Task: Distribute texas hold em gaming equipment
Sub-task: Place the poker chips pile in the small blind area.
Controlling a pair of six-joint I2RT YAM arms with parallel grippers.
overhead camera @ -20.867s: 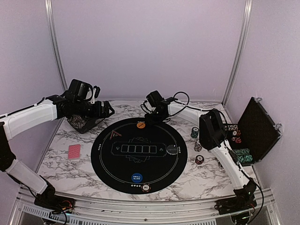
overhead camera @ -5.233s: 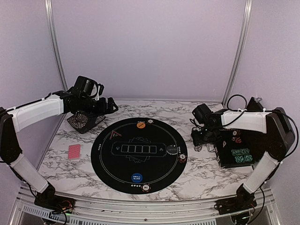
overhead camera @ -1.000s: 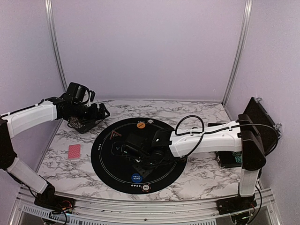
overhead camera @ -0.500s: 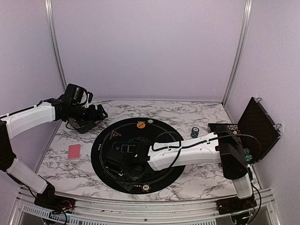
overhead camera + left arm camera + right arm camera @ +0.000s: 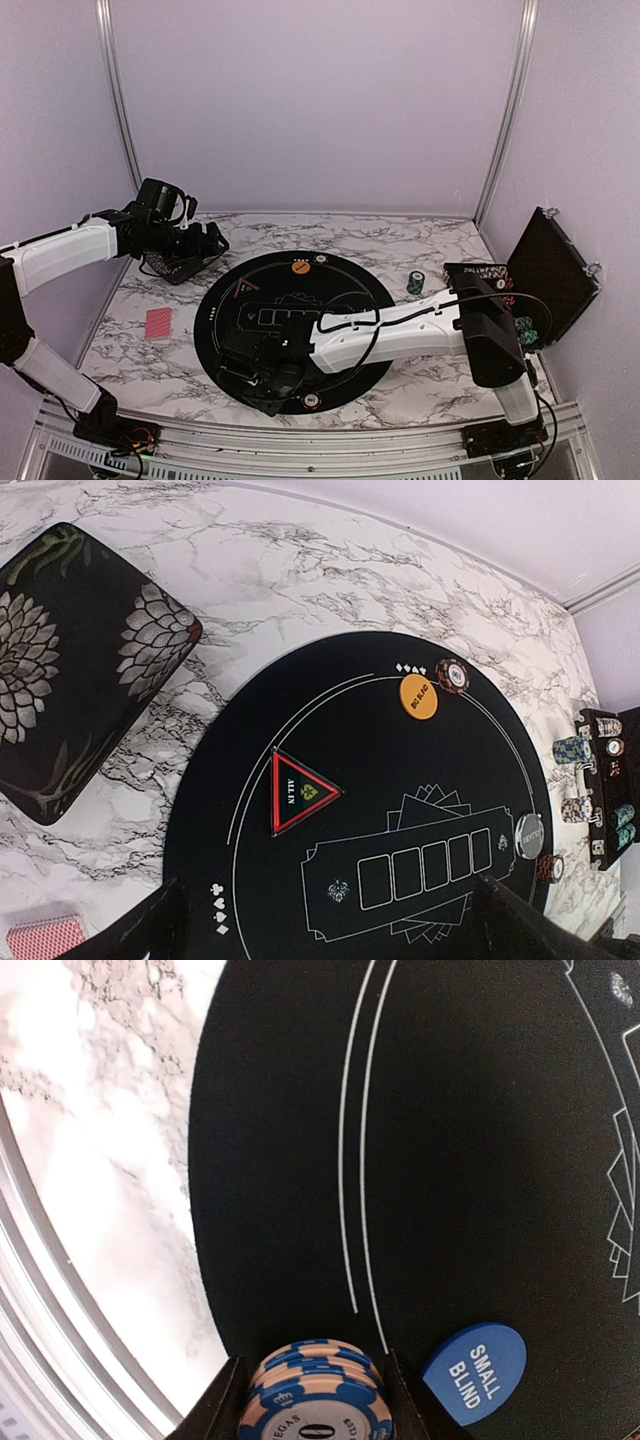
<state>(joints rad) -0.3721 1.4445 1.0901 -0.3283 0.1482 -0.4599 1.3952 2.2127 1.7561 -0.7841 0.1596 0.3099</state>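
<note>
Blue-and-peach chips [image 5: 315, 1392], a short stack, sit pinched between the fingers of the right tool [image 5: 267, 373], low over the near rim of the black mat [image 5: 480, 1160]. Just beside that tool lies the blue button [image 5: 475, 1373] lettered SMALL BLIND. Marble tabletop [image 5: 90, 1160] shows past the mat's edge. Farther back, the left tool [image 5: 210, 243] hangs spread wide. Below it lie a red-edged triangle marker [image 5: 298, 792], an orange button [image 5: 418, 696] just beside a striped chip [image 5: 453, 675], and red-backed cards [image 5: 45, 942] off the mat.
</note>
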